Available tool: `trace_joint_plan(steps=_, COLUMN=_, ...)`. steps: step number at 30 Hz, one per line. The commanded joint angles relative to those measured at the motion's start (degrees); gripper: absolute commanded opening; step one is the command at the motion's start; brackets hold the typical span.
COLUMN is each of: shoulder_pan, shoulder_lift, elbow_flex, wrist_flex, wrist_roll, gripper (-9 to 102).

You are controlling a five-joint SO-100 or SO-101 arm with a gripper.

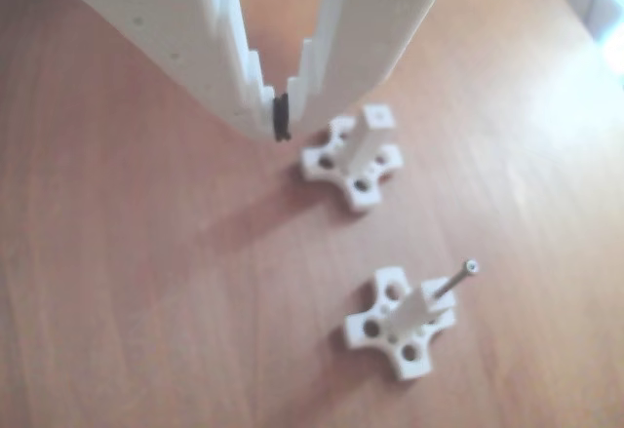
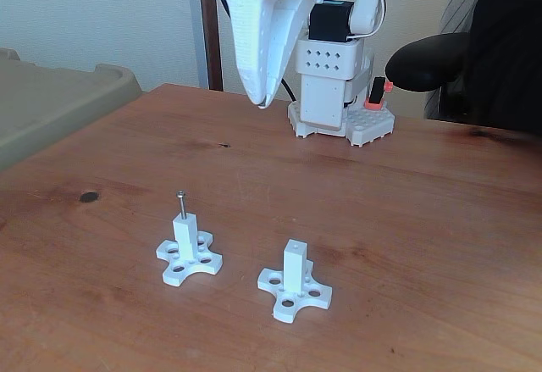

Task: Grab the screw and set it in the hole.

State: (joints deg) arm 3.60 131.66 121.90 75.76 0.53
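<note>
Nearest in the fixed view, my wooden surface (image 2: 406, 219) carries two white posts on cross-shaped bases: the screw (image 2: 181, 204) stands upright in the left post (image 2: 187, 249), while the hole (image 2: 295, 244) atop the right post (image 2: 294, 280) is vacant. Farther back, my end effector (image 2: 262, 101) hangs closed and empty above the surface, before my base (image 2: 339, 105) and a pale wall (image 2: 102, 16).

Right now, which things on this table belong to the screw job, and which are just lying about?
Job:
- screw, standing in the left post in the fixed view
- empty post with its hole
- gripper, raised above the table

Lying about:
- dark spot on the table
- beige bin at the left
</note>
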Motion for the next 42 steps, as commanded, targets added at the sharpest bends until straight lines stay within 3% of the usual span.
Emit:
trace_joint_plan(steps=1, shoulder_pan=0.8, shoulder_lift=-6.1, elbow_flex=-11.5, wrist_flex=0.6, wrist_roll=0.3, gripper=-4)
trace_joint_plan(steps=21, shoulder_pan=5.0, shoulder_lift=-28.5, elbow_flex=-27.8, wrist_flex=-1.3, wrist_roll=0.4, gripper=-4)
trace_joint_plan(steps=42, shoulder_pan=5.3, shoulder_lift=-35.9, elbow_flex=-35.0, wrist_flex=5.3, wrist_roll=1.4, gripper=10)
